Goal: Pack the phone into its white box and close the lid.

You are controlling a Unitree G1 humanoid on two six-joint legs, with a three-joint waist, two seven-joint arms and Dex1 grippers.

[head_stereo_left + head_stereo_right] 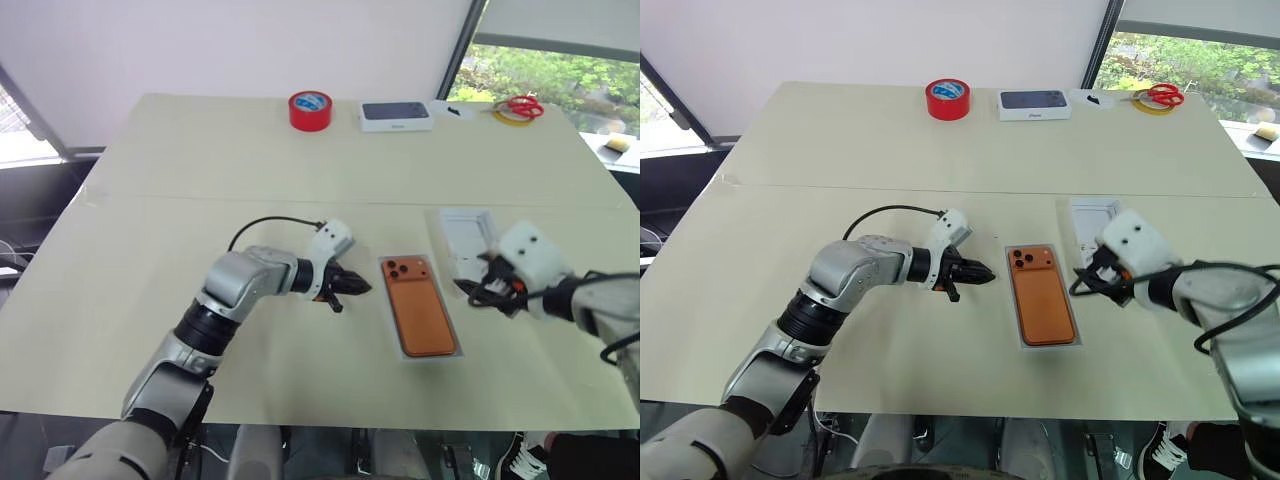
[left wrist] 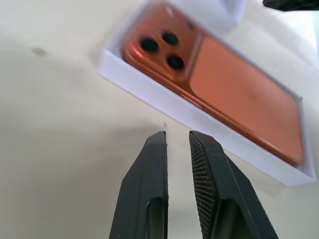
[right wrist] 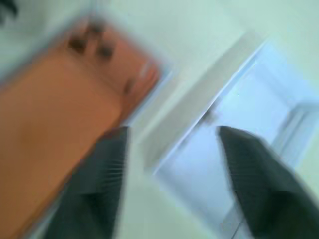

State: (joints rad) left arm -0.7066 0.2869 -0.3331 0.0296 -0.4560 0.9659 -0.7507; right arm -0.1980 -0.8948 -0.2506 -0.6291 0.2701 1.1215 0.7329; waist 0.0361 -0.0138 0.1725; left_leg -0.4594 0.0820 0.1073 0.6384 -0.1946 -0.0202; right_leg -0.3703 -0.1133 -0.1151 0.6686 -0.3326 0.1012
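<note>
The right gripper (image 3: pixel 169 164) hangs with its ribbed black fingers spread wide and nothing between them, right of centre in the head view, poised over the gap between phone and lid. Beneath it the lid (image 1: pixel 468 240) lies on the table, a shallow white cardboard cover, rim up, just right of the box. At mid-frame the left gripper (image 2: pixel 178 149) shows its textured pads nearly together, gripping nothing, aimed at the box's near wall. The phone (image 1: pixel 420 305), slim, orange-copper and matte with three dark lenses at its top corner, lies back-up and flat inside the white box (image 2: pixel 149 89), whose low rim frames it. So the packing looks done and closing is the step in hand. The next move likely calls for the right gripper to pinch the lid's thin rim, flip it and seat it squarely over the box.
</note>
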